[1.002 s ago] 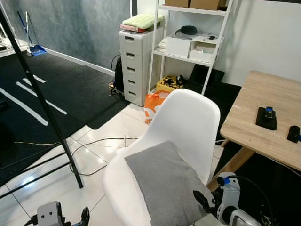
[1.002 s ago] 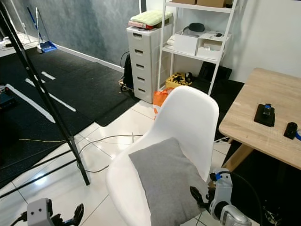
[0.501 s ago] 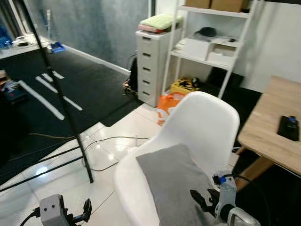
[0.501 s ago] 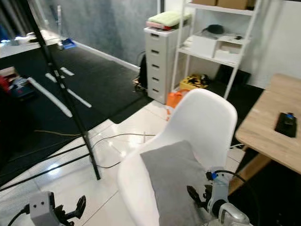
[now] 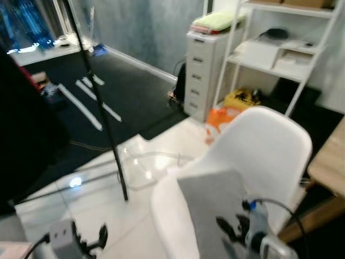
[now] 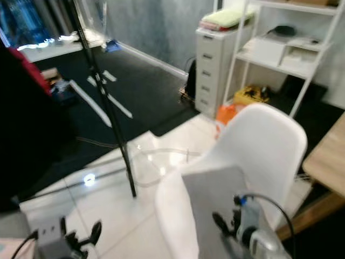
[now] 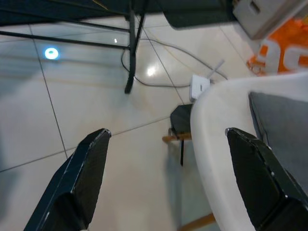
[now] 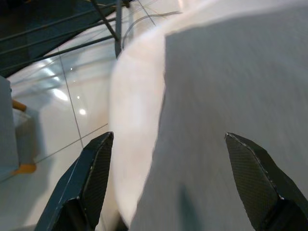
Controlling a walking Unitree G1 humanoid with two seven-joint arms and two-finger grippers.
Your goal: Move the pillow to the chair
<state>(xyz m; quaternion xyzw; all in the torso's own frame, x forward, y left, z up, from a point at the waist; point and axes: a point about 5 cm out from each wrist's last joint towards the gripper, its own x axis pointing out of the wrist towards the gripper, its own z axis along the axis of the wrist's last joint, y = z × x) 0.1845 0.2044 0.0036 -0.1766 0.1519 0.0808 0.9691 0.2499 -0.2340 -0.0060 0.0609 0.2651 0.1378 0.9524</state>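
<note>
One white chair (image 5: 269, 145) is seen at 5 o'clock in the blurred head views, standing on a pale tiled floor (image 5: 97, 199). A grey pillow (image 5: 215, 199) is shown lying on the chair's seat, its upper edge leaning against the curved backrest. A dark mat (image 5: 124, 91) with white stripes is laid over the floor from 9 to 12 o'clock. A white shelving unit (image 5: 285, 54) is placed at 1 o'clock, with a grey drawer tower (image 5: 207, 73) just beside it at 12 o'clock; folded green cloth (image 5: 218, 20) is stacked on the tower. A black tripod leg (image 5: 102, 108) is set slanting down to the tiles at 10 o'clock, and cables (image 5: 145, 159) are trailed near its foot. An orange bag (image 5: 221, 117) is seen on the floor behind the chair. A wooden surface (image 5: 329, 167) is cut by the frame at 3 o'clock.

The right claw (image 8: 171, 178) is held directly over the pillow (image 8: 231, 120), its two black fingers (image 8: 91, 183) spread wide apart and gripping nothing; the chair's white rim (image 8: 130, 120) is seen between them. The left claw (image 7: 168, 180) is hung low at 7 o'clock above the tiles beside the chair's edge (image 7: 216, 139), its fingers (image 7: 84, 178) likewise spread wide.
</note>
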